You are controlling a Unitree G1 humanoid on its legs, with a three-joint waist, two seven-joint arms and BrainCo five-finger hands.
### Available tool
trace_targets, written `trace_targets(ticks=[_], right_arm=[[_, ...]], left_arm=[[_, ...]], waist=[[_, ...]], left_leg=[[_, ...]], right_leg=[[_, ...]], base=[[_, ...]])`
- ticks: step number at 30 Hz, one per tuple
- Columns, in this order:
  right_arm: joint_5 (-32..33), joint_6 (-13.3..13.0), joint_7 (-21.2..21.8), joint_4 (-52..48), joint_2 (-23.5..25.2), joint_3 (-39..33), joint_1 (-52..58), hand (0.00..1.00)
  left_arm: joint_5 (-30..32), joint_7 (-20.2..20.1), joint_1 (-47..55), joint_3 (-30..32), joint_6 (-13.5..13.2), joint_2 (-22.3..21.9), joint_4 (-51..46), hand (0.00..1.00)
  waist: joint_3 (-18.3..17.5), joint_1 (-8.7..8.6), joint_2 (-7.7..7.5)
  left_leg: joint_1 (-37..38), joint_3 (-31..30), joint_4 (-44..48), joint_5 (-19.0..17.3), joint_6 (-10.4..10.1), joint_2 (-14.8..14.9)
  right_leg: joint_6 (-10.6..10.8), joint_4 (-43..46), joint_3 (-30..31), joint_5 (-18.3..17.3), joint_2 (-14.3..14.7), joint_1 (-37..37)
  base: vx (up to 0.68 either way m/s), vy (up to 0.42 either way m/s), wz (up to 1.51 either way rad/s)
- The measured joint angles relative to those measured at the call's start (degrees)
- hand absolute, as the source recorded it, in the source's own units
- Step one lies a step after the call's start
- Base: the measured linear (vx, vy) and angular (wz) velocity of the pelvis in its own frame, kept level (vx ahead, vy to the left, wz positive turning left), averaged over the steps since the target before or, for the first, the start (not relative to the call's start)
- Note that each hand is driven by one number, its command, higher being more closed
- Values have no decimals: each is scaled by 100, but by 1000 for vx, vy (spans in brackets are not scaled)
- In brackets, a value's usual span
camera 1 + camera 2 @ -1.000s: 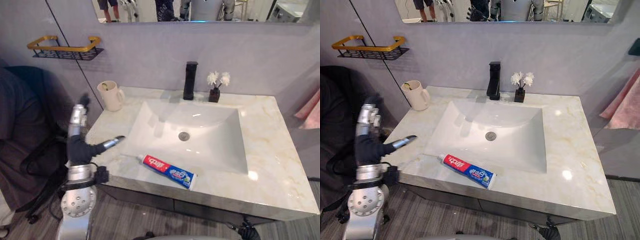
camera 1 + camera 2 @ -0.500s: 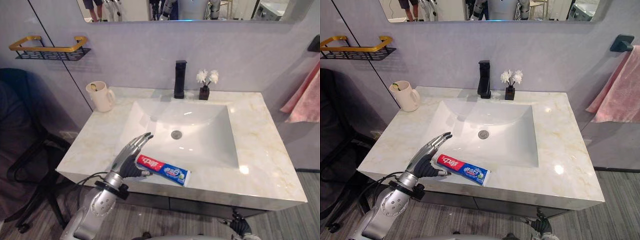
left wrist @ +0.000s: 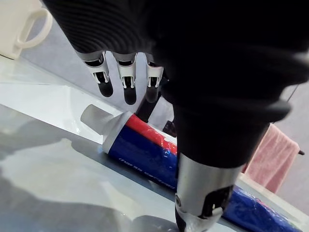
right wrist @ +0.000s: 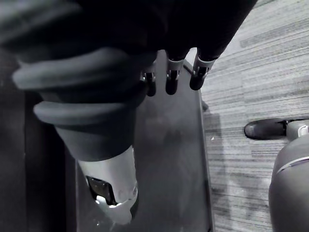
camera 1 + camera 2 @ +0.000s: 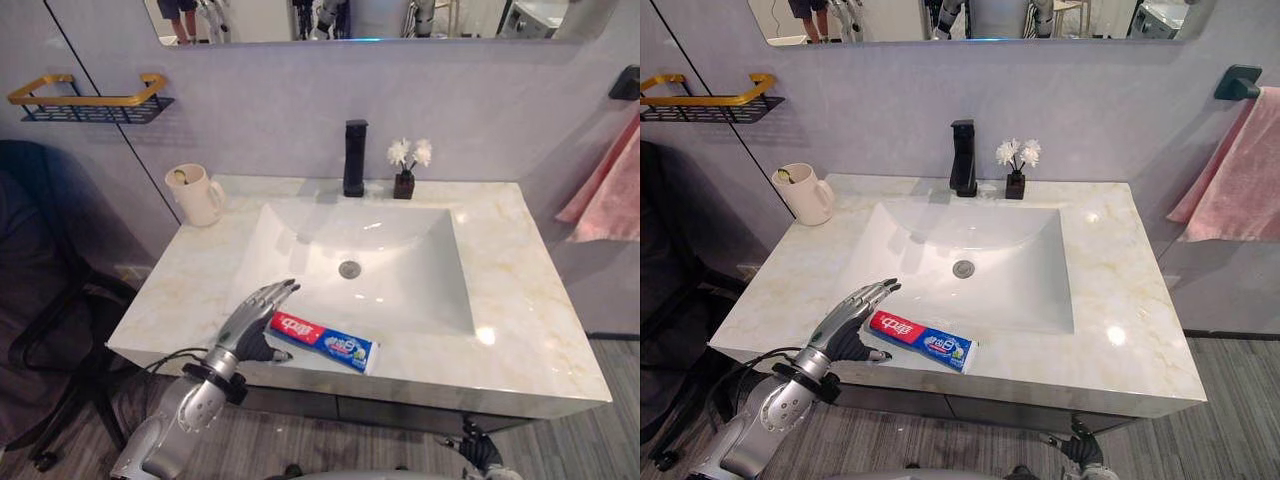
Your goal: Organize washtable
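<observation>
Red-and-blue toothpaste tube (image 5: 322,340) lies flat at the front of the counter (image 5: 520,300).

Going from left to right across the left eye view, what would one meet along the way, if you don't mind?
gold-railed wall rack → cream mug → left hand → black faucet → small vase of white flowers → pink towel

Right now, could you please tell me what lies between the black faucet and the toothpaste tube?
Only the white sink basin with its drain lies between the faucet and the toothpaste tube, as both eye views show.
</observation>
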Motion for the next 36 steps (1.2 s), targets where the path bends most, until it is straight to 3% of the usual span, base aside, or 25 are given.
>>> trace_targets(ticks=[1,7,24,28,36], right_arm=[[0,0,1,0,-14,8,0,0],[-13,-3,7,-2,-112,169,-27,0],[14,-2,11,-2,-225,124,-84,0],[156,0,-13,-132,-186,-282,-5,0],[495,14,-417,-1366,159,-2177,506,0]], left_arm=[[3,-12,-75,-11,-38,13,74,100],[-23,-146,-311,-258,-218,233,276,100],[-272,-380,-708,-505,-108,504,782,100],[-427,-372,-651,-484,7,464,785,100],[-924,-339,-275,-13,283,-544,706,100]], waist=[[-1,-1,4],[-2,-11,7],[4,-149,10],[4,-158,12],[3,-251,9]], left_leg=[[4,11,0,0,0,1],[44,95,-1,-1,-1,6],[109,315,-6,-62,-19,19],[172,470,1,-95,-22,50],[190,643,13,-162,-61,121]], right_leg=[[0,-1,9,5,0,-2],[-1,-19,102,20,2,-18],[13,-20,325,41,5,-91],[11,-23,466,66,31,-109],[-15,-20,683,86,106,-212]], base=[[-26,2,-4],[-31,5,-7],[-10,3,-7],[-37,1,-17],[-15,-6,-16]])
